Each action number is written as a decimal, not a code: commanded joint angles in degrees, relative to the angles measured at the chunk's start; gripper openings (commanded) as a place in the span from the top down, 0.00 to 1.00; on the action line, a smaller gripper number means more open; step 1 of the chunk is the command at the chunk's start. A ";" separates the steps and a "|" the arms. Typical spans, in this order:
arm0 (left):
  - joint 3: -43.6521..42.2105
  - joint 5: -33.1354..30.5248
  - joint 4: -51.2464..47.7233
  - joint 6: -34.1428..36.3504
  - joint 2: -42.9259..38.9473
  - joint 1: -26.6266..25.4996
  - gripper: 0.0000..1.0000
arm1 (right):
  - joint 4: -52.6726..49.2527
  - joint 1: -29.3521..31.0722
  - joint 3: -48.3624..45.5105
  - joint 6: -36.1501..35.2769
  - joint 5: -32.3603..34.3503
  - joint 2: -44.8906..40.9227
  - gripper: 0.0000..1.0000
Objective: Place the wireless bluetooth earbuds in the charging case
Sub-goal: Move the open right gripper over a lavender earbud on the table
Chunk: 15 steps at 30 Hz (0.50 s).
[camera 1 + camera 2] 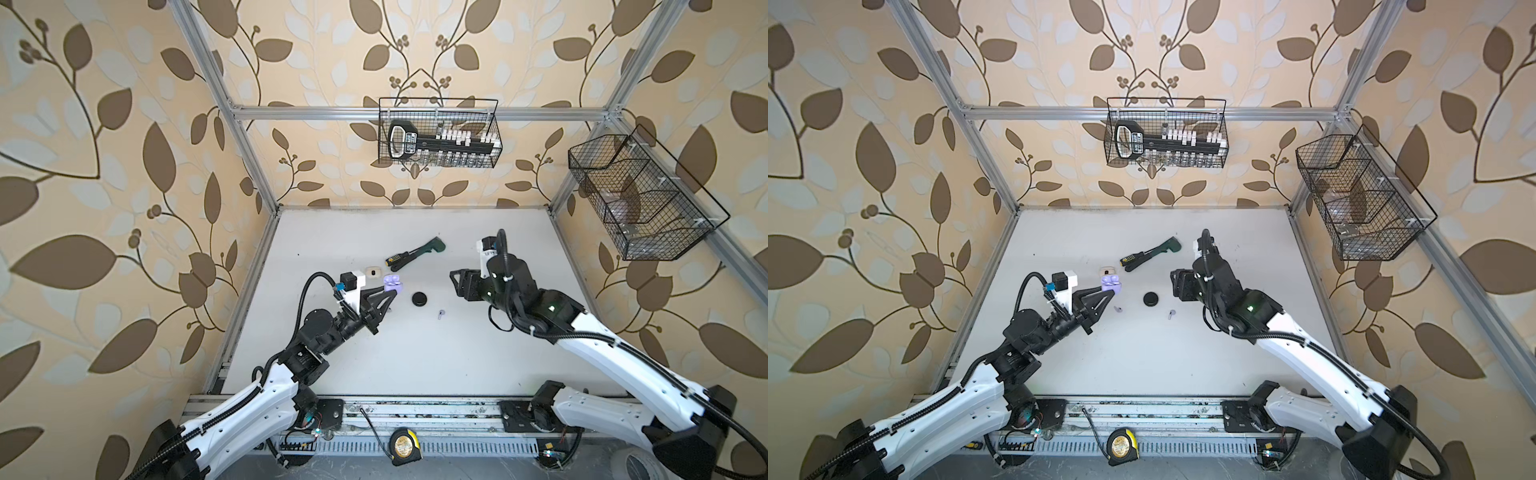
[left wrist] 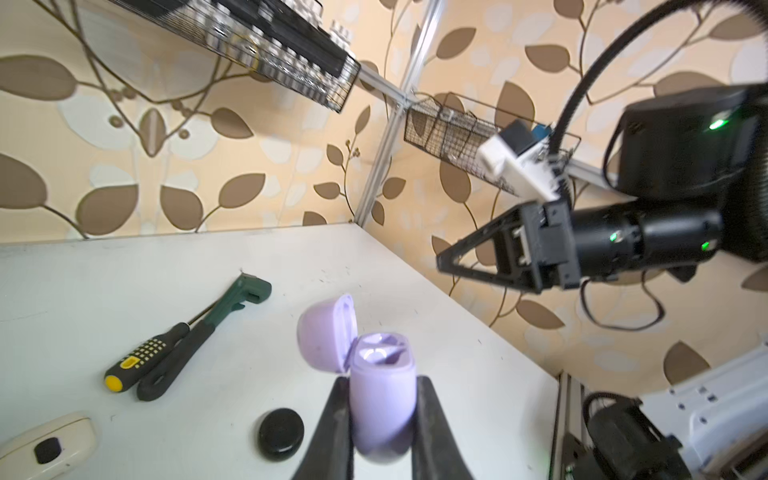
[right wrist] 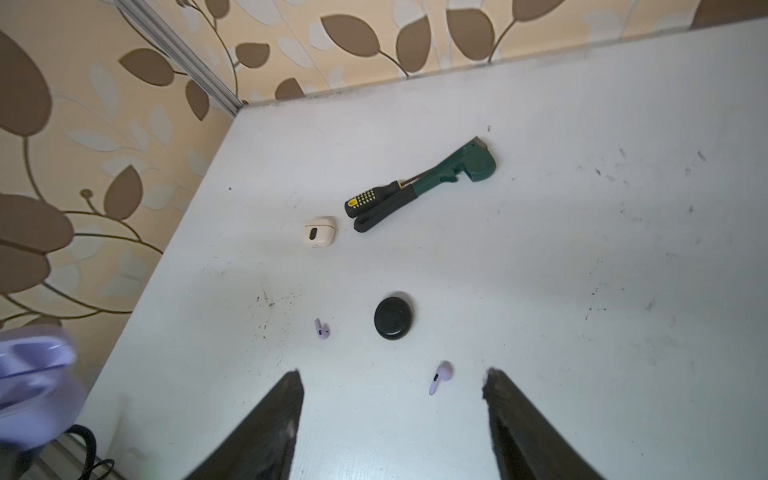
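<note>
My left gripper [image 2: 382, 380] is shut on a lilac charging case [image 2: 382, 399], held off the table with its lid hinged open; in both top views the case [image 1: 392, 283] [image 1: 1111, 284] sits at the fingertips. Two lilac earbuds lie on the white table. One earbud [image 3: 440, 376] [image 1: 440, 313] lies just ahead of my right gripper [image 3: 394, 374], nearer one finger. The other earbud [image 3: 322, 329] [image 1: 1118, 309] lies beside the black case, near the left gripper. My right gripper [image 1: 454, 282] hovers above the table, open and holding nothing.
A round black case [image 1: 420, 299] lies shut between the arms, and a cream case [image 3: 319, 232] farther back. A black-and-yellow screwdriver [image 3: 370, 199] lies against a green wrench [image 3: 449, 174]. Wire baskets [image 1: 438, 133] [image 1: 640, 199] hang on the walls. A tape measure [image 1: 402, 446] sits off the front edge.
</note>
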 commanded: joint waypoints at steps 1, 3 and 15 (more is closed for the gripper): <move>0.00 -7.85 8.07 5.96 2.31 -0.35 1.00 | 0.06 -3.05 1.44 -2.28 -4.91 5.44 0.35; -1.89 -12.61 11.13 8.66 6.36 -0.30 1.00 | 1.77 -3.23 1.40 -0.40 -5.62 8.82 0.36; -7.18 -7.27 44.64 20.84 34.77 0.25 1.00 | 6.19 0.90 0.16 -1.35 -1.43 22.48 0.41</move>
